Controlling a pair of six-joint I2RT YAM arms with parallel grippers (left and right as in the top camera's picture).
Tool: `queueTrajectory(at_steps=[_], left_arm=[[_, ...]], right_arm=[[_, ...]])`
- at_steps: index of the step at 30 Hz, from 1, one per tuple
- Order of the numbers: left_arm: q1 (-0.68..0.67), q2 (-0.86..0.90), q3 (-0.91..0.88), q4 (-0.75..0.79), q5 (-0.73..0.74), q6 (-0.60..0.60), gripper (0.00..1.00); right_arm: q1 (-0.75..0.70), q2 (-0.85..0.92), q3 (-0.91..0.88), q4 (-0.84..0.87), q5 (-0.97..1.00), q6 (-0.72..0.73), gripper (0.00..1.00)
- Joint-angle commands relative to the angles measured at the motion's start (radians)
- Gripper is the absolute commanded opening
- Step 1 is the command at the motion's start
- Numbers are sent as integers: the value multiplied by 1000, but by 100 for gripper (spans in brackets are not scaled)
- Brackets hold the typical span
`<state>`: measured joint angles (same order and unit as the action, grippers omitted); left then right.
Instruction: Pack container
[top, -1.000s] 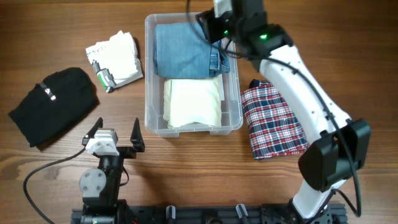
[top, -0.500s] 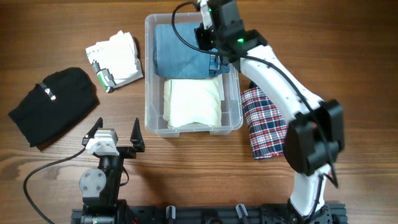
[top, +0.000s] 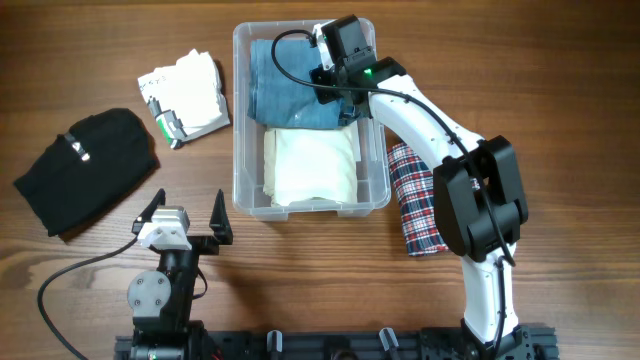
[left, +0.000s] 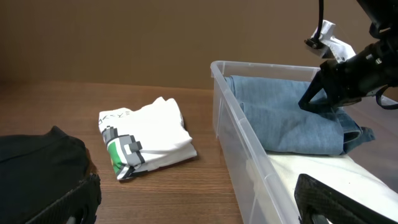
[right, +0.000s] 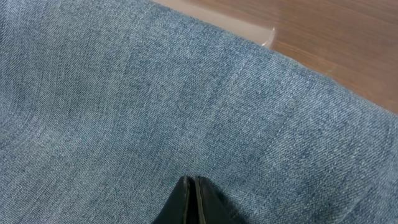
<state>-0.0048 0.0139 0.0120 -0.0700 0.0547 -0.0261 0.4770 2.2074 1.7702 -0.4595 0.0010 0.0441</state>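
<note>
The clear plastic container (top: 240, 120) stands at the table's middle; its near wall shows in the left wrist view (left: 239, 140). Inside lie folded blue jeans (top: 285, 85) at the far end and a folded cream cloth (top: 310, 165) at the near end. My right gripper (top: 325, 85) is shut, with nothing between its fingers, its tips (right: 190, 182) pressing on the jeans (right: 155, 106); it also shows in the left wrist view (left: 317, 99). My left gripper (top: 185, 215) is open and empty, high over the table in front of the container's left corner.
A folded white printed T-shirt (top: 185, 95) lies left of the container, also in the left wrist view (left: 146, 134). A black garment (top: 85, 170) lies at far left. A folded red-and-navy plaid cloth (top: 420, 200) lies right of the container, partly under the right arm.
My right gripper has moved down from above the container's far right part onto the jeans. The arm now covers more of the plaid cloth. The left arm has not moved.
</note>
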Motion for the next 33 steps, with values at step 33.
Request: queueTrajectory(at_steps=[33], left_arm=[[-4, -3, -6, -1, 15, 19, 100]], right_arm=[[2, -231, 34, -914, -128, 67, 4]])
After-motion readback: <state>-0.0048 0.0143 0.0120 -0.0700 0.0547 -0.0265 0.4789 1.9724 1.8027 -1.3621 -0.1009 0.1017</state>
